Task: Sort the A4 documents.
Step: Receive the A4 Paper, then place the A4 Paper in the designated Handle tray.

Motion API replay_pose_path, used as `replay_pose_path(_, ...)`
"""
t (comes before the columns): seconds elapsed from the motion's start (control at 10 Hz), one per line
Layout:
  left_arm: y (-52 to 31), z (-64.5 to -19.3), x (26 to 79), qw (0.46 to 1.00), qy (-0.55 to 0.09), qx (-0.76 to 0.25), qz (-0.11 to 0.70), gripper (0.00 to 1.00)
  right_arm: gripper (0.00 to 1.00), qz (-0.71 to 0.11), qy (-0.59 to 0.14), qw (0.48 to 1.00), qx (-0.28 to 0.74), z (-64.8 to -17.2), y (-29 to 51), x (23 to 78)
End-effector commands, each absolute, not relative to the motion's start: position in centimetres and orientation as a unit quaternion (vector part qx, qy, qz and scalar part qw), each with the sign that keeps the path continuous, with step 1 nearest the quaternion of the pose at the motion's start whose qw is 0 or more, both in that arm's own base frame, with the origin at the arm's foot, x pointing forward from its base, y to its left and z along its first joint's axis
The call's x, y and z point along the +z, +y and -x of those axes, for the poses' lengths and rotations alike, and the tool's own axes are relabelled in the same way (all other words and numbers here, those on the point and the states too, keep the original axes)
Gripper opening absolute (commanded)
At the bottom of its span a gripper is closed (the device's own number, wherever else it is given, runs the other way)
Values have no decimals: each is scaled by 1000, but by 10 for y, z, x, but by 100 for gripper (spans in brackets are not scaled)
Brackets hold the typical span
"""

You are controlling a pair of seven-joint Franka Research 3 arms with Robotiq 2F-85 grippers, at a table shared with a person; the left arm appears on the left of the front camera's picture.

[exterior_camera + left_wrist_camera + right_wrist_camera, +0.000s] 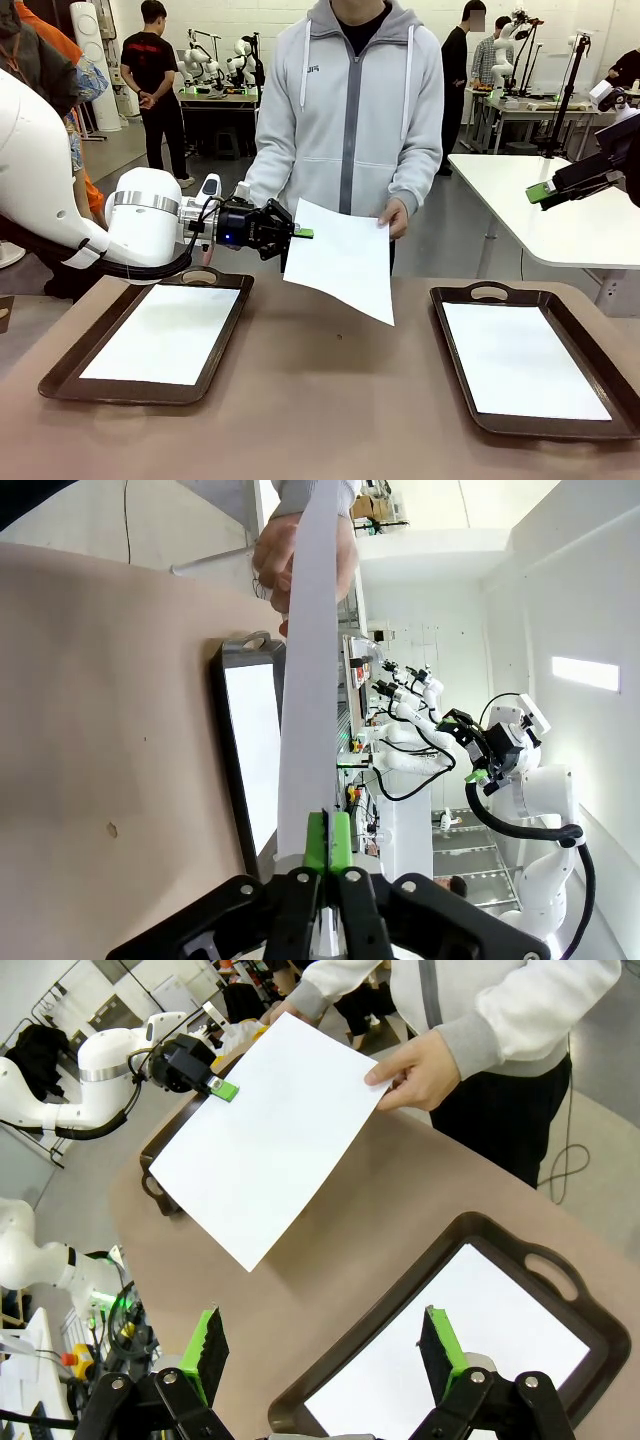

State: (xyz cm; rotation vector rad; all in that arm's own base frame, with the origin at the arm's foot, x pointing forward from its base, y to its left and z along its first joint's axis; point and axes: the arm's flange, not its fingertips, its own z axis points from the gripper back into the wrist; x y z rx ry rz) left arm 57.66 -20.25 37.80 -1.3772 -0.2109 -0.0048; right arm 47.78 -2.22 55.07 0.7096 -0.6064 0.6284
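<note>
One white A4 sheet [340, 255] hangs tilted in the air above the table's middle. My left gripper [300, 233] is shut on its left edge, and the person's hand [396, 216] holds its far right corner. The left wrist view looks along this sheet [305, 680] edge-on, with the green pads [316, 842] pinched on it by my left gripper [328, 845]. My right gripper [325, 1350] is open with nothing in it, high over the right tray [380, 1305]. Each dark tray holds a flat white sheet, left [165, 335] and right [520, 360].
The left tray [60, 375] and right tray [447, 350] lie on the brown table [340, 410] with bare surface between them. The person [350, 120] stands at the far edge. A white table [560, 215] stands behind at the right.
</note>
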Motion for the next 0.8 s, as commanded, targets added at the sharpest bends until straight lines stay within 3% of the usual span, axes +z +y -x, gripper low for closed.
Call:
replay_pose_path(0.0,-204,-576,379,770,-102,-1,630,0,100,-337,-287,845,299,-478,-22,550)
replay_pose_path(0.7,-204,-576,379,770,-102,-1,630,0,100,-337,-287,845,299,-478,-22,550)
